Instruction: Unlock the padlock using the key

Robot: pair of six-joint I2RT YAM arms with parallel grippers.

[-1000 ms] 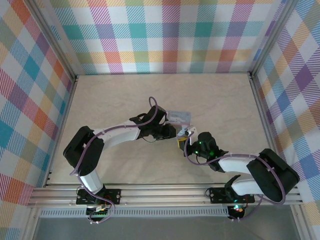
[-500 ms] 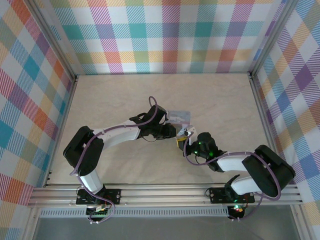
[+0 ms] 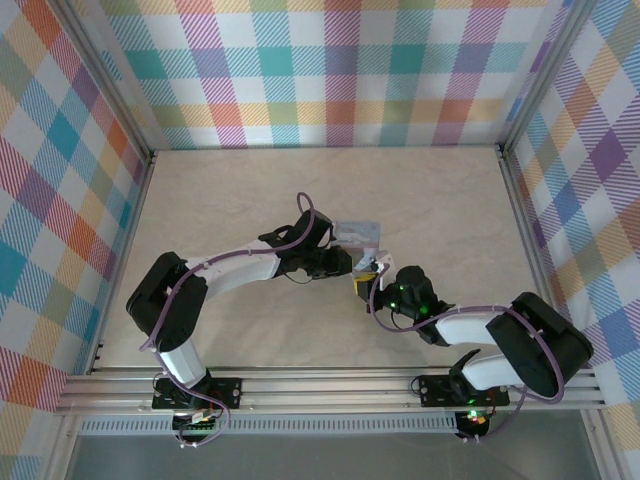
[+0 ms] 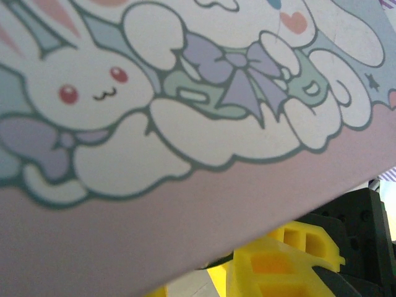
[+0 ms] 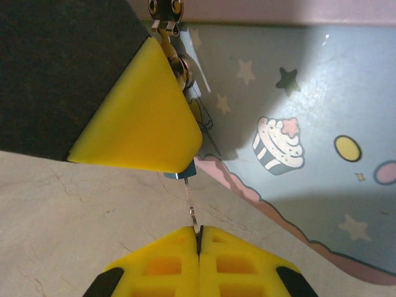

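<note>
- Yellow and black, the left tool [image 3: 348, 263] reaches across to the near side of the tin box [image 3: 358, 232]. In the right wrist view one of its fingers [image 5: 139, 120] lies broad over the tin's front wall, just below the metal clasp [image 5: 166, 7].
- The opposite finger is hidden, so I cannot tell whether this tool is clenched or only pressing. From where it sits, it looks posted there to steady the lock so the lock cannot swing away from the key.
- The tin, pale blue with cartoon rabbits on its lid, stands on the desk [image 3: 250, 190]. It probably serves as a backstop for the push of the key.
- The padlock [image 5: 180, 176] shows as a small blue corner peeping out under the lower tip of that yellow finger, close to the tin's bottom edge. Its metal loop is covered.
- The key [image 5: 191, 207], a thin metal blade, runs from the blue part down to the right tool [image 5: 199, 237]. Its tip touches the padlock, seemingly at the keyhole, though how deep it sits cannot be told.
- The right tool is clenched on the key, its two yellow fingers meeting with only the blade between them. That grip holds the blade in line with the lock.
- The padlock lies just ahead of these fingertips, near but apart, joined to them only by the key.
</note>
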